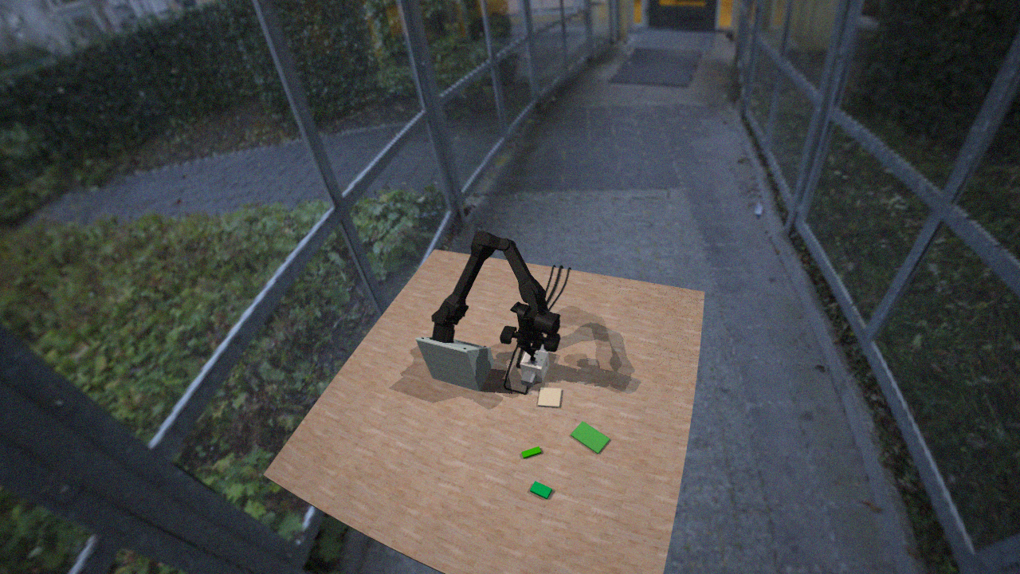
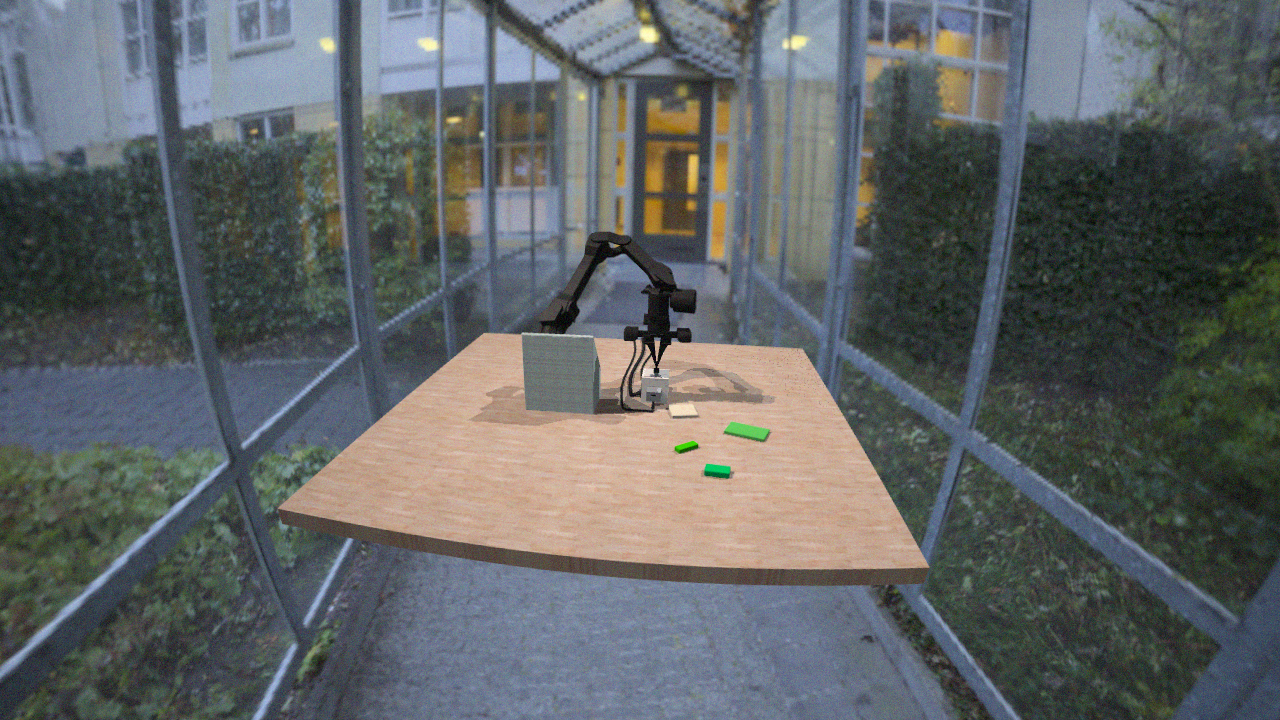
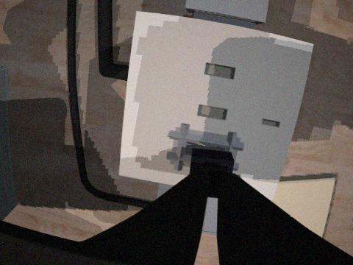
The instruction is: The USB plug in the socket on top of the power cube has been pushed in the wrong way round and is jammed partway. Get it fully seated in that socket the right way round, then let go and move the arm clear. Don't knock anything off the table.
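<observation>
The white power cube (image 1: 540,371) (image 2: 663,384) (image 3: 165,92) stands on the table, with several slots in its top face. The black USB plug (image 3: 212,157) stands in the framed socket (image 3: 209,138) near one edge of that top, its metal end hidden. Which way round it sits and how deep it is cannot be told. My gripper (image 1: 531,354) (image 2: 656,368) (image 3: 212,184) points down over the cube and is shut on the USB plug. The fingers hide part of the plug and socket.
A grey-green panel block (image 1: 456,365) (image 2: 561,374) stands left of the cube. Black cables (image 2: 622,389) (image 3: 75,121) run beside the cube. A cream tile (image 1: 549,397) (image 2: 682,411) (image 3: 312,202) lies close by. Three green pieces, including a large slab (image 1: 590,437) (image 2: 746,431), lie farther forward.
</observation>
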Controlling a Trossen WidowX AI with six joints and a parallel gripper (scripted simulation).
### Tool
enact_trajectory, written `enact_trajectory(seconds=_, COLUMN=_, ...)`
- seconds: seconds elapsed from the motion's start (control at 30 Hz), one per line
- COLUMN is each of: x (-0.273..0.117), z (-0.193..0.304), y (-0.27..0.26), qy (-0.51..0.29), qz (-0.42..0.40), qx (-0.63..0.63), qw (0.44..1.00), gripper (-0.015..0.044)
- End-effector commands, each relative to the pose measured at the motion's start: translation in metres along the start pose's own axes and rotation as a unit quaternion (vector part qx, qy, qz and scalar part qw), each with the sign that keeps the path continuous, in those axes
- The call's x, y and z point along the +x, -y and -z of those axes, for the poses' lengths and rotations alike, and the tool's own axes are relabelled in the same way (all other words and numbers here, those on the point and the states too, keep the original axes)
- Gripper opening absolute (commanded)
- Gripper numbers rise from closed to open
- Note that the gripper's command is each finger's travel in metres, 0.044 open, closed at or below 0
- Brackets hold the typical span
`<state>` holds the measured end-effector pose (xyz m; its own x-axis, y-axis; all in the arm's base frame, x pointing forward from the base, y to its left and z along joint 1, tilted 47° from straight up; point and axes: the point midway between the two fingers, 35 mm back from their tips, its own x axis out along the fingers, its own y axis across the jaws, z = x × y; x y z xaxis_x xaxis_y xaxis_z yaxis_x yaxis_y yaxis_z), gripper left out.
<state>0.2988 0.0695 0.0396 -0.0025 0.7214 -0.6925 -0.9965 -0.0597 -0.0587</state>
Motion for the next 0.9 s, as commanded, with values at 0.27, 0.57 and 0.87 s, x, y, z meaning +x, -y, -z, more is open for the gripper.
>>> enact_trajectory(seconds=0.27, x=-0.008, z=0.0, y=0.0, qy=-0.001, qz=-0.001, qx=-0.002, qw=1.0, gripper=0.0)
enact_trajectory(seconds=0.57, x=-0.014, z=0.0, y=0.0, qy=-0.001, qz=-0.001, qx=-0.002, qw=1.0, gripper=0.0)
enact_trajectory(seconds=0.87, x=-0.02, z=0.0, y=0.0, qy=-0.001, qz=-0.001, qx=-0.001, qw=1.0, gripper=0.0)
